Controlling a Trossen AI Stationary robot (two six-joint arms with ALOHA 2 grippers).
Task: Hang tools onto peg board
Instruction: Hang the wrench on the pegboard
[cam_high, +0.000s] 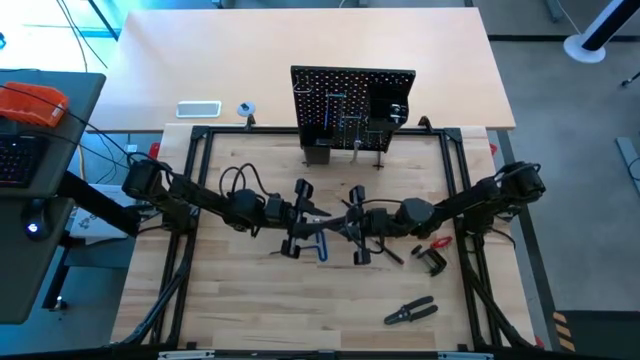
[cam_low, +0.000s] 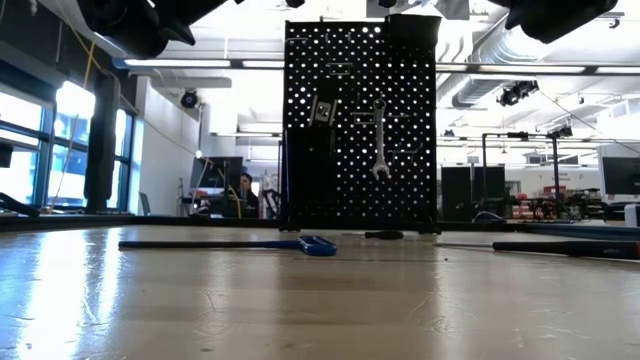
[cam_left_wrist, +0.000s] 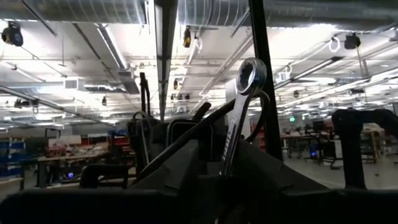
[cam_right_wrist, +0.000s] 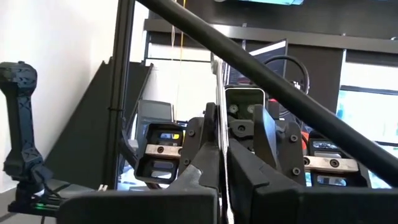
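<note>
Open industrial lab: exposed ceiling ducts (cam_left_wrist: 93, 9), strip lights, distant workbenches (cam_left_wrist: 56, 165).

wrench (cam_left_wrist: 239, 118): shiny metal | peg board (cam_low: 360, 125): matt black, perforated | table (cam_high: 300, 300): pale wood planks

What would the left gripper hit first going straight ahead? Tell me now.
Probably the wrench, which stands upright just ahead of the left gripper. Right behind it is the right gripper, shut on the wrench and facing the left one. Depth between them is unclear.
</note>
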